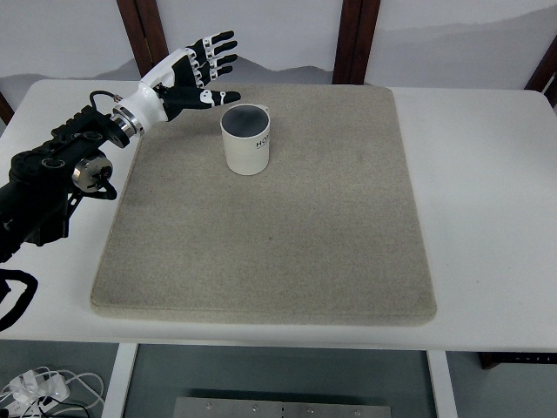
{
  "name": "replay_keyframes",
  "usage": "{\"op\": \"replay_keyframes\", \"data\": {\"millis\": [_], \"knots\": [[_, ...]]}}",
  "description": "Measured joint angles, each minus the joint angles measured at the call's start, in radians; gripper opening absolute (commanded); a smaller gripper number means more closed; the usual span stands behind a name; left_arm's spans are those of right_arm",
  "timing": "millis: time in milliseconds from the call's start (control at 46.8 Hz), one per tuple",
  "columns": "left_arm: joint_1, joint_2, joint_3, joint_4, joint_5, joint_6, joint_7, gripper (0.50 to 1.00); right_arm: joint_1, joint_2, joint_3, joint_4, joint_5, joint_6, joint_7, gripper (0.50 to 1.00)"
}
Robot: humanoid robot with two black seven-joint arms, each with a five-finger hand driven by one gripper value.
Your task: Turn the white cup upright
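Observation:
A white cup (247, 140) stands upright on the beige mat (278, 226), near the mat's back left part, its dark inside facing up. My left hand (205, 70) hovers up and to the left of the cup, fingers spread and holding nothing, a small gap away from the rim. Its black arm comes in from the left edge. The right arm is out of sight.
The mat lies on a white table (487, 200). Dark wooden posts (355, 39) stand behind the table's back edge. Cables (39, 385) lie on the floor at lower left.

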Motion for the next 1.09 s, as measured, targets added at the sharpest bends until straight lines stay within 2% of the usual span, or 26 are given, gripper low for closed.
{"op": "replay_keyframes", "data": {"millis": [257,535,834,1027,1091], "knots": [[-0.047,0.022,-0.001,0.019,-0.085,-0.001,0.000,0.996,0.000,0.000,0.000,0.000,0.000,0.000,0.000,0.952],[-0.096,0.032,-0.004,0.091,-0.153,-0.002,0.000,0.996,0.000,0.000,0.000,0.000,0.000,0.000,0.000,0.952],[-0.129,0.033,-0.004,0.115,-0.428,0.011,0.003,0.996,0.000,0.000,0.000,0.000,0.000,0.000,0.000,0.952],[-0.127,0.032,-0.031,0.121,-0.610,0.053,0.225,0.996,0.000,0.000,0.000,0.000,0.000,0.000,0.000,0.952],[-0.122,0.031,-0.041,0.121,-0.645,0.061,0.280,0.996,0.000,0.000,0.000,0.000,0.000,0.000,0.000,0.952]]}}
